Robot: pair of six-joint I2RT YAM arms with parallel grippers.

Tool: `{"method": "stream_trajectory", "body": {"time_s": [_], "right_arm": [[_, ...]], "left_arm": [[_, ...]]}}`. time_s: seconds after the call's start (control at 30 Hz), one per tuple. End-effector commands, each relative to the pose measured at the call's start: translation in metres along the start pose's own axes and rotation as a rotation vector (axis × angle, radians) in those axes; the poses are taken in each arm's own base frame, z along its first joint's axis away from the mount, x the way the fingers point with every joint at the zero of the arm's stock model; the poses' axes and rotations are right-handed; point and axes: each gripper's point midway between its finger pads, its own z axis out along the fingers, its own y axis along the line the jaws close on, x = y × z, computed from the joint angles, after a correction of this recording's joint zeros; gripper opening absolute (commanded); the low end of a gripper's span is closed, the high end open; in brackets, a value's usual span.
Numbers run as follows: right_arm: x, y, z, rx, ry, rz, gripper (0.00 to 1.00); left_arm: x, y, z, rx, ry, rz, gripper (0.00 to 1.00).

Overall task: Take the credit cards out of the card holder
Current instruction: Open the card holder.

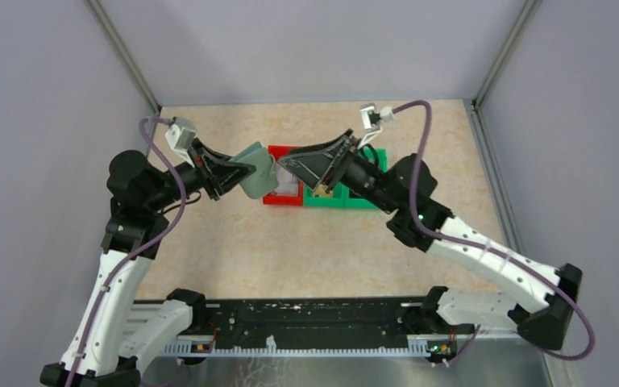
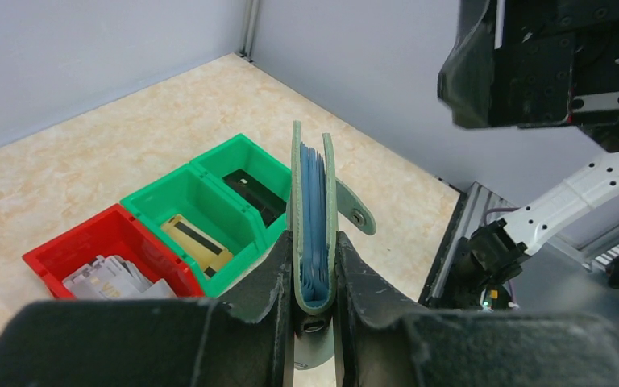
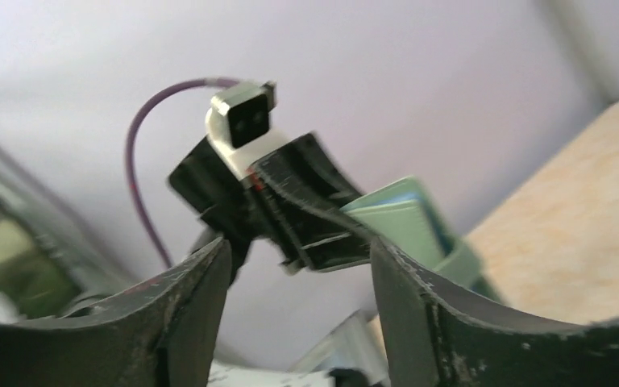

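Note:
The card holder point(image 2: 313, 210), pale grey-green with blue inner layers, stands on edge, and my left gripper point(image 2: 314, 258) is shut on its lower fold. Its closing tab point(image 2: 357, 211) hangs loose to the right. From above, the card holder point(image 1: 255, 171) is lifted just left of the bins, held by my left gripper point(image 1: 246, 173). My right gripper point(image 1: 290, 169) faces it from the right, open, with nothing between its fingers. In the right wrist view that gripper point(image 3: 298, 250) points at the holder point(image 3: 403, 222). Credit cards lie in the bins: pale ones point(image 2: 117, 276), a yellowish striped one point(image 2: 196, 242), a dark one point(image 2: 251, 187).
A red bin point(image 1: 278, 200) and two green bins point(image 1: 346, 201) stand in a row at the middle of the beige table. Grey walls close in the left, right and back. A black rail point(image 1: 306, 314) runs along the near edge.

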Motion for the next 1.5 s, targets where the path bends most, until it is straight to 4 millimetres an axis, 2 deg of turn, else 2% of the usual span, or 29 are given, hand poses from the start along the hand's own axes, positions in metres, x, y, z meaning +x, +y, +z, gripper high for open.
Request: {"method": "stream_trajectory", "body": {"time_s": [0.0,0.07,0.17,0.23,0.37,0.57,0.73,0.93,1.13,1.27,1.47], "right_arm": [[-0.035,-0.029,-0.034,0.289,-0.051,-0.4,0.68],[-0.03,-0.033,-0.034,0.308,0.001,-0.468,0.74],[-0.009,-0.031,-0.027,0.276,0.105,-0.602,0.83],[0.013,-0.035,-0.028,0.237,0.185,-0.683,0.84],[0.027,-0.03,-0.032,0.119,0.171,-0.759,0.82],[0.02,-0.021,-0.04,0.044,0.025,-0.762,0.81],[0.02,-0.02,-0.028,0.021,-0.036,-0.709,0.73],[0.022,0.0,-0.025,-0.097,-0.087,-0.61,0.71],[0.023,-0.004,-0.022,-0.094,-0.099,-0.584,0.66],[0.017,-0.009,-0.026,-0.069,-0.154,-0.587,0.66],[0.003,0.004,-0.026,-0.112,-0.239,-0.57,0.66]], "left_arm": [[-0.023,-0.015,-0.001,0.033,-0.049,-0.028,0.0],[-0.023,-0.014,0.0,0.03,-0.047,-0.052,0.0],[-0.024,-0.015,0.002,0.033,-0.047,-0.094,0.0],[-0.025,-0.019,0.004,0.054,-0.042,-0.137,0.0],[-0.031,-0.033,0.006,0.141,-0.031,-0.208,0.0],[-0.041,-0.056,0.005,0.28,-0.01,-0.241,0.0],[-0.045,-0.07,0.002,0.368,0.005,-0.254,0.0],[-0.041,-0.079,-0.005,0.405,0.019,-0.246,0.0],[-0.047,-0.089,-0.011,0.434,0.017,-0.249,0.0],[-0.055,-0.096,-0.014,0.454,0.013,-0.252,0.0],[-0.062,-0.1,-0.016,0.463,0.014,-0.265,0.0]]}}
